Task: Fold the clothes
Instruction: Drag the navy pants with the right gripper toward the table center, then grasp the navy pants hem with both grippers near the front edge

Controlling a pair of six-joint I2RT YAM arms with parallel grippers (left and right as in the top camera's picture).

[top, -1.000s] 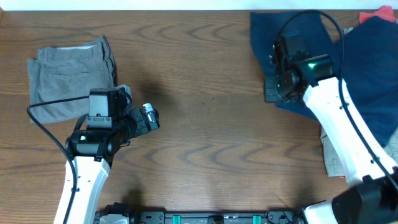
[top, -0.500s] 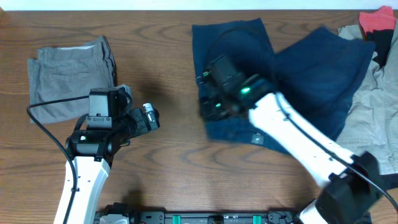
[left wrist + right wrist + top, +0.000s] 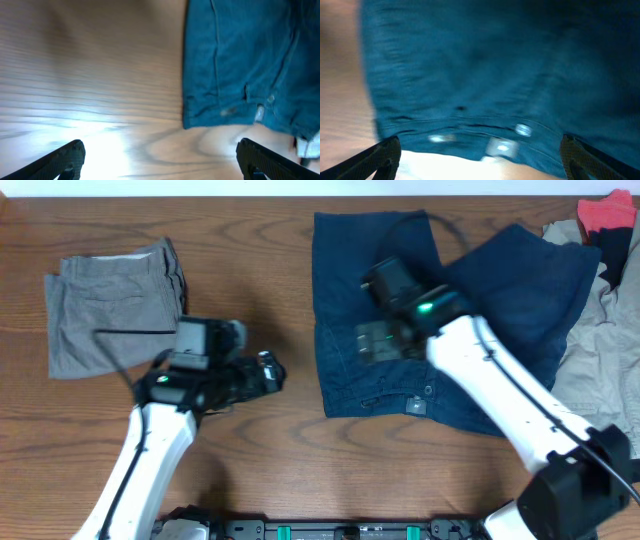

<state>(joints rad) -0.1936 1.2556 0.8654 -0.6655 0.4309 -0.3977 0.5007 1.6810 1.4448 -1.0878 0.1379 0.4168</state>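
Folded grey shorts (image 3: 112,308) lie flat at the left end of the wooden table (image 3: 260,260). Just right of them the left gripper (image 3: 268,375) hangs over bare wood, its fingers (image 3: 70,156) spread wide and holding nothing. The navy shorts (image 3: 365,270) lie spread out and wrinkled right of centre, with the waistband and its pale tag (image 3: 415,406) at the near edge. The right gripper (image 3: 480,156) hovers over the middle of the navy shorts, also open and empty. A beige garment (image 3: 600,330) and a red piece (image 3: 605,215) sit at the far right.
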